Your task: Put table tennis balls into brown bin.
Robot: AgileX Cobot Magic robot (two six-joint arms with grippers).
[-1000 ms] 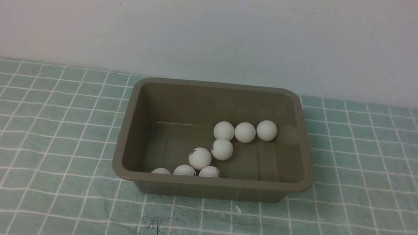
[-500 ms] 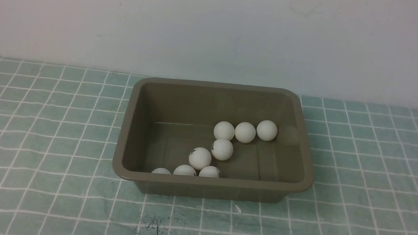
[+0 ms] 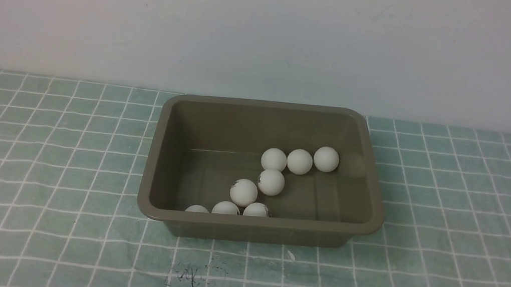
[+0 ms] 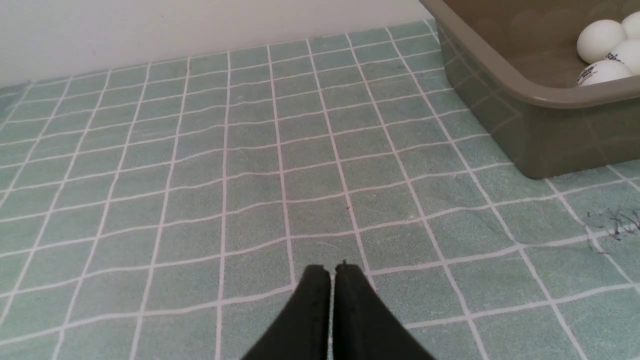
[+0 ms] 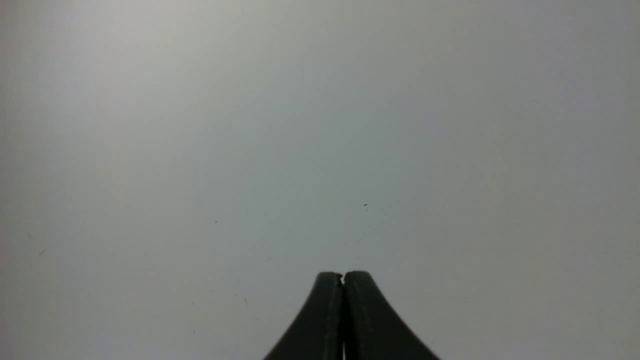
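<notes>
You've got almost nothing changing over the last second: one ball near the middle of the brown bin (image 3: pixel 265 171) has rolled a touch in place, its dark print now showing on top, and a dark bit of arm has crept into the bottom left corner of the front view. All eight table tennis balls (image 3: pixel 272 182) sit inside the bin, three along the back, two mid-floor, three against the near wall; none on the checked cloth (image 3: pixel 33 140). I'd call the task done. Left gripper (image 4: pixel 332 269) is fully closed, empty, low over bare cloth, well apart from the bin. Right gripper (image 5: pixel 343 276) is also pinched together, holding nothing, facing a blank wall (image 5: pixel 250 125).
</notes>
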